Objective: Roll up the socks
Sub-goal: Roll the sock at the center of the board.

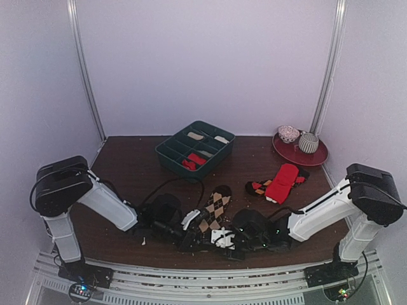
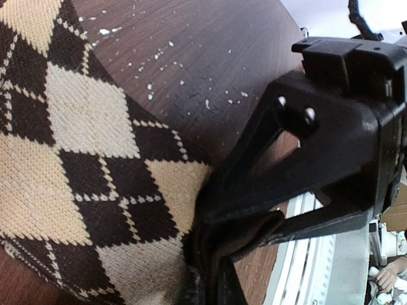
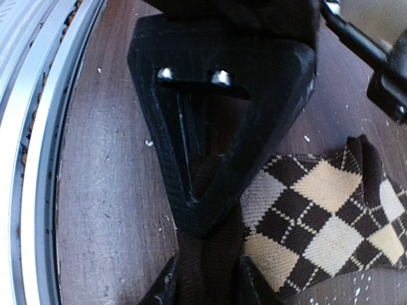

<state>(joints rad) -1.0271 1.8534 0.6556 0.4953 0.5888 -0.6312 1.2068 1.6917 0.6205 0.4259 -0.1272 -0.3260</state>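
The dark brown sock with tan argyle diamonds (image 1: 215, 208) lies flat near the table's front middle. My left gripper (image 1: 193, 239) and right gripper (image 1: 224, 240) meet at its near end. In the left wrist view the argyle sock (image 2: 82, 165) fills the left, and my left gripper (image 2: 211, 287) is shut on its plain dark brown end (image 2: 254, 232). In the right wrist view my right gripper (image 3: 206, 287) is shut on the same brown end (image 3: 206, 254), beside the argyle pattern (image 3: 318, 216). The red pair with white striped cuffs cannot be made out for certain.
A green divided bin (image 1: 166, 154) at the back middle holds red cloth (image 1: 194, 161) and pale items. A red plate (image 1: 315, 157) at the back right carries two round patterned things. A plain red sock (image 1: 283, 182) lies over a dark red-marked one (image 1: 257, 187). The metal rail (image 3: 38, 159) runs close by.
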